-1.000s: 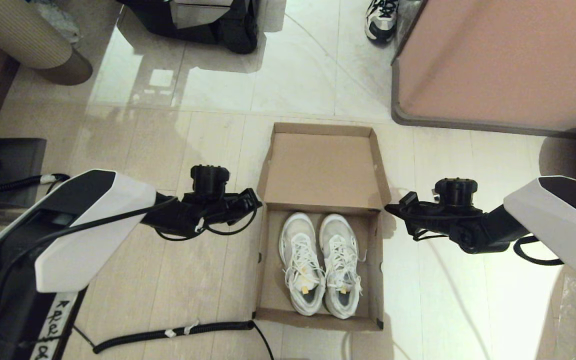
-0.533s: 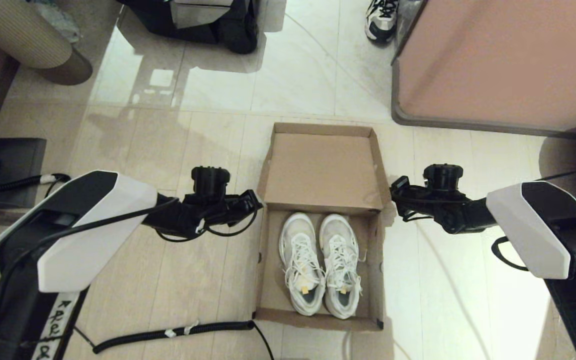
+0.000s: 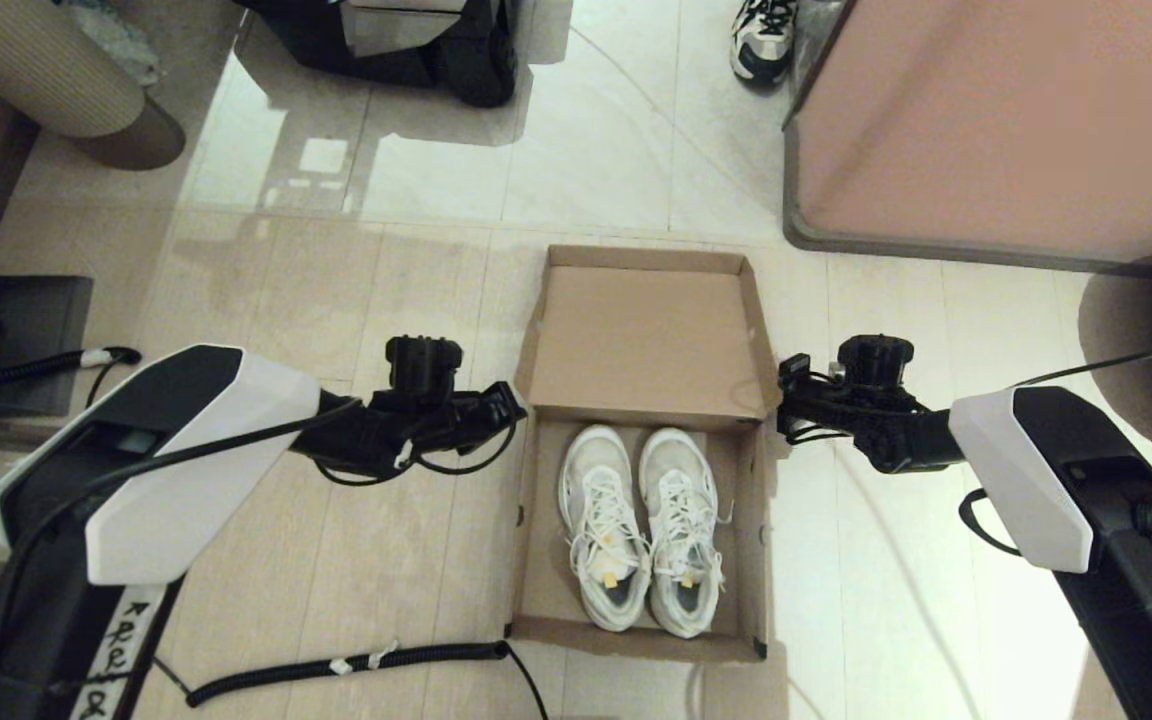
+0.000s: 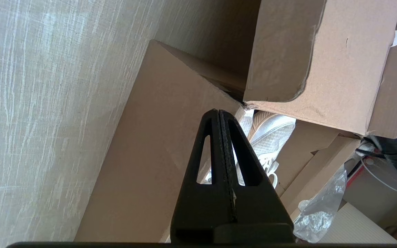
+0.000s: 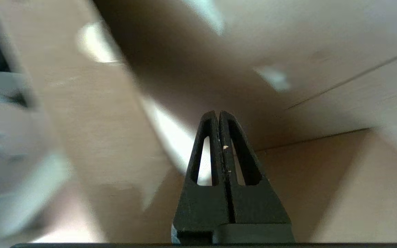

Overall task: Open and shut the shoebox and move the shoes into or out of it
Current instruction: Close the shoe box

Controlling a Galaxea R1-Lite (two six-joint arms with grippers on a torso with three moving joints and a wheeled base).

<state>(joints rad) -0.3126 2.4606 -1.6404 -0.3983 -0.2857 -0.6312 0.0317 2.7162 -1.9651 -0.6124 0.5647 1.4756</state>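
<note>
The brown cardboard shoebox [image 3: 534,540] lies open on the floor, its hinged lid [image 3: 646,340] folded back away from me. The white and grey shoes [image 3: 638,530] sit side by side inside, toes toward the lid. My left gripper [image 3: 514,404] is shut and empty, just outside the box's left wall near the hinge. In the left wrist view its tips [image 4: 218,112] point at that wall [image 4: 150,144], with a shoe [image 4: 274,132] and the lid [image 4: 339,62] beyond. My right gripper [image 3: 786,385] is shut and empty beside the lid's right edge. Around the right gripper [image 5: 218,113], the right wrist view is blurred cardboard and floor.
A white-and-black sneaker [image 3: 764,40] lies at the far edge beside a pinkish cabinet [image 3: 1006,120]. A black cable [image 3: 356,662] runs along the floor near the box's front left corner. A dark machine base [image 3: 406,40] and a ribbed roll [image 3: 46,80] stand farther back.
My right arm has swung in toward the box, its gripper moving farther away and a little leftward to the lid's right edge. The left arm, box and shoes have stayed put.
</note>
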